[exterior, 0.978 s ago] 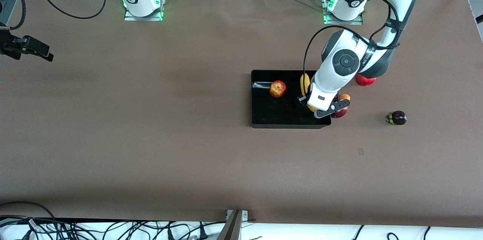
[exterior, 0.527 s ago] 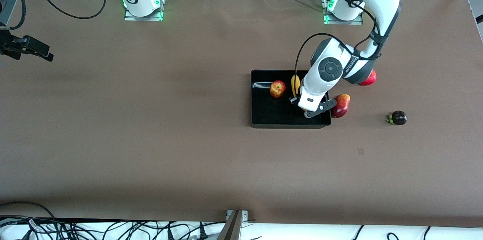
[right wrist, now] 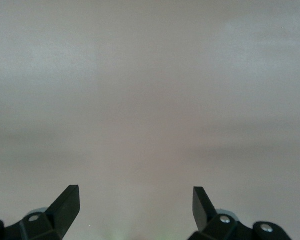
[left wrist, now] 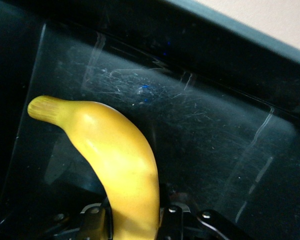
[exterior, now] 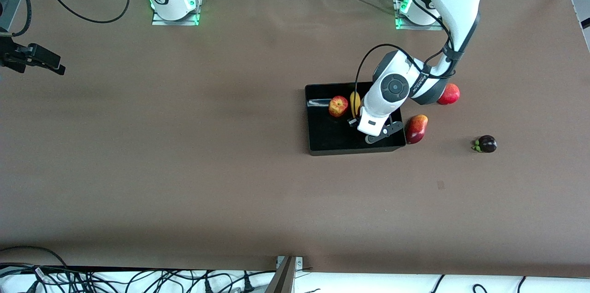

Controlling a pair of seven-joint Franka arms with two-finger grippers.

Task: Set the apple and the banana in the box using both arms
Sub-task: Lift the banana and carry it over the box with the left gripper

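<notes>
The banana (left wrist: 121, 165) hangs low over the black box (exterior: 322, 143), clamped in the left end effector (left wrist: 135, 222), with the apple (exterior: 338, 106) already inside beside it. Next comes letting go. The right end effector (right wrist: 135, 205) waits open above bare worktop (exterior: 184, 168).

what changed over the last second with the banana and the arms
The left gripper, still shut on the banana, lowered it into the box and slightly toward the apple, so the banana now hangs right beside it. The box itself shifted slightly. The apple, mango, pomegranate and dark fruit stayed put; the right gripper still waits open.
</notes>
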